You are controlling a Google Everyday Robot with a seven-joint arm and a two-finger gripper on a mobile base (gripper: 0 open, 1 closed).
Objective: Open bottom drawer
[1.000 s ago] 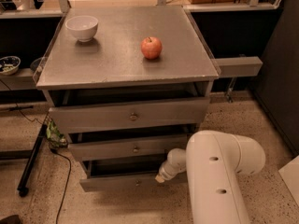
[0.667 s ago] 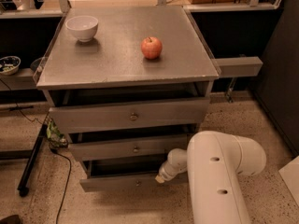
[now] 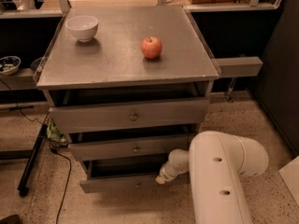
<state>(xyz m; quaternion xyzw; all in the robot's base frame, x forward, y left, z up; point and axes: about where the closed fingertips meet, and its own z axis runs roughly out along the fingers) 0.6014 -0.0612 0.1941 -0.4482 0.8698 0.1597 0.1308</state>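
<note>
The bottom drawer (image 3: pixel 117 185) is the lowest of three grey drawers in the cabinet; its flat front with a small round knob (image 3: pixel 138 185) stands pulled out a little, with a dark gap above it. My gripper (image 3: pixel 161 178) is at the end of the white arm (image 3: pixel 219 176), right at the upper right part of the bottom drawer's front, just right of the knob. The middle drawer (image 3: pixel 133 148) and the top drawer (image 3: pixel 131 116) sit above, each also slightly out.
A white bowl (image 3: pixel 82 27) and a red apple (image 3: pixel 152 47) stand on the cabinet top (image 3: pixel 121 59). A black stand leg (image 3: pixel 30 164) and cable lie on the speckled floor at the left. A grey shelf (image 3: pixel 238 66) sticks out at the right.
</note>
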